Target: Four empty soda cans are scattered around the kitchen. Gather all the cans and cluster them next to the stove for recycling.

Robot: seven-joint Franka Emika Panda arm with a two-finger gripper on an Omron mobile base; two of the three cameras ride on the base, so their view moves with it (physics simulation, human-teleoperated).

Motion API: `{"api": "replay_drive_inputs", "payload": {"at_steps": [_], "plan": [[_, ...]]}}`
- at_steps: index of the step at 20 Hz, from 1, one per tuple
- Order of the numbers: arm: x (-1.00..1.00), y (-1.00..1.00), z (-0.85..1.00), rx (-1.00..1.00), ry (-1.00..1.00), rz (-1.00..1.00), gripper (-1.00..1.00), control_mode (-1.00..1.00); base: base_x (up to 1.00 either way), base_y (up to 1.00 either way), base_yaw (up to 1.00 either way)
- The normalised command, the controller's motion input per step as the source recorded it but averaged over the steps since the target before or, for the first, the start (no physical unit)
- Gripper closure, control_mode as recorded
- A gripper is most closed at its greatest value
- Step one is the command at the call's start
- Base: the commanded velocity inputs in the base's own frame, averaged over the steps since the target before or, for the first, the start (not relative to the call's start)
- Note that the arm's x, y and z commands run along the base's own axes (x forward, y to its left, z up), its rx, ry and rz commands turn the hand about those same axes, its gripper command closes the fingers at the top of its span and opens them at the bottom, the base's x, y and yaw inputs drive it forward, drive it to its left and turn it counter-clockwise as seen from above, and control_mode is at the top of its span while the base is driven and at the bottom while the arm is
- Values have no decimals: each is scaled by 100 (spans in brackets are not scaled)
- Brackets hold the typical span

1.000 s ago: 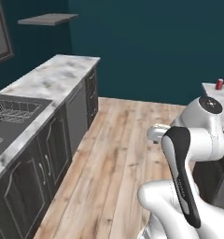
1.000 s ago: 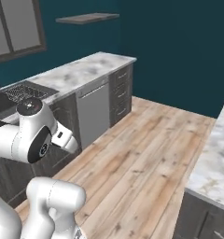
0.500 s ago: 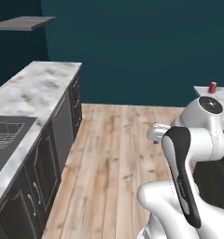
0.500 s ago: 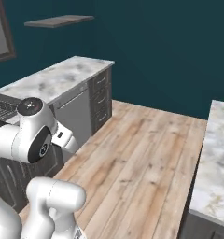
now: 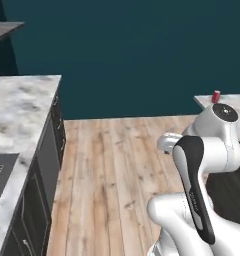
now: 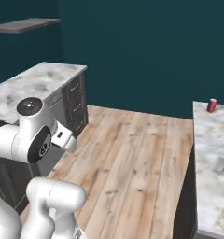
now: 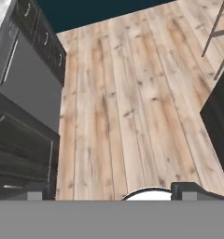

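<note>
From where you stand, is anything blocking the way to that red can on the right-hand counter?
Nothing visible does. The soda can stands alone at the far end of the marble counter, with bare wooden floor leading toward it. The gripper, fingers apart, holds nothing.

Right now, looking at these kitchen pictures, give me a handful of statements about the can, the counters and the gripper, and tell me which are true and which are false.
1. A red soda can stands upright on the marble counter to the robot's right. True.
2. The gripper is holding a can. False: in the hand view nothing lies between its fingertips, and only wooden floor lies ahead of them.
3. The can sits near the far end of that counter, close to the dark teal wall. True.
4. Two cans lie on the floor. False: no can is on the floor planks in these pictures.
5. Dark cabinets run under the marble counter on the robot's left. True.
</note>
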Motion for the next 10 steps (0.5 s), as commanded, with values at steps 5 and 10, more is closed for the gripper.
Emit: {"api": "replay_drive_inputs", "payload": {"at_steps": [5,10], "plan": [[0,0,0,0,0,0,-100,100,49,33,-39],[0,0,0,0,0,0,-100,100,47,37,-41]]}}
